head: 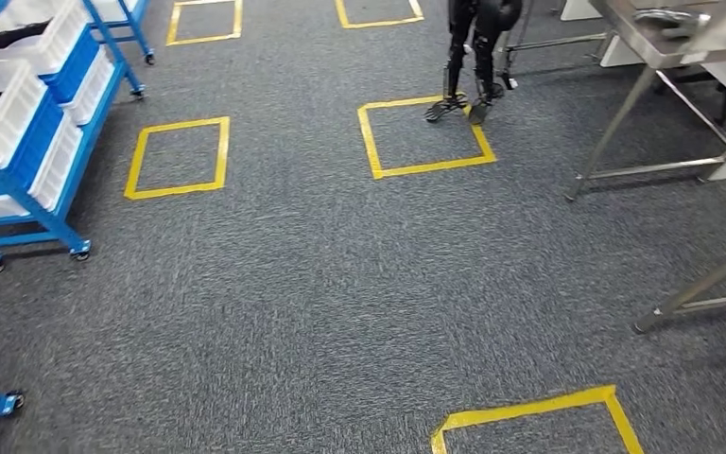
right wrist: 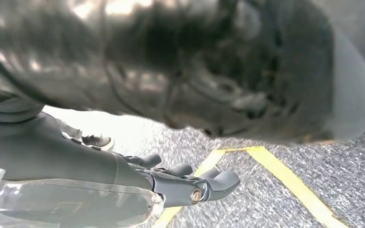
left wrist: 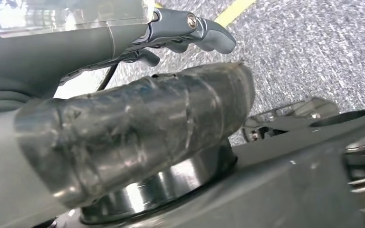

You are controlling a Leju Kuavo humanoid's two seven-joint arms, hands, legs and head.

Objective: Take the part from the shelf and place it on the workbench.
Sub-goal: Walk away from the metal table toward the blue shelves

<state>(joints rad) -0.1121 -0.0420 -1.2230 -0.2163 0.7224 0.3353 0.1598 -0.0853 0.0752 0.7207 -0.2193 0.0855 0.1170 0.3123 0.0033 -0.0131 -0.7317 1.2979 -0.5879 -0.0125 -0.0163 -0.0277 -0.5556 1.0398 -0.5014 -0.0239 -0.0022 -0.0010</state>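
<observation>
Two robot hands hung empty over grey carpet: the left robot hand (left wrist: 185, 35) and the right robot hand (right wrist: 185, 183) both lay released, fingers loosely extended, grasping nothing. Blue shelf (head: 28, 142) with white bins stood far left; steel workbench (head: 662, 43) far right. The part itself could not be made out. Judged step: approach. Next: turn left, close on the shelf.

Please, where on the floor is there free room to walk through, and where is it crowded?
The grey carpet is bare between the blue wheeled shelf rack with white bins and the steel-legged workbench; yellow tape squares mark it. It is crowded along the rack's casters, around the workbench legs, and near the dark legged robot ahead.
</observation>
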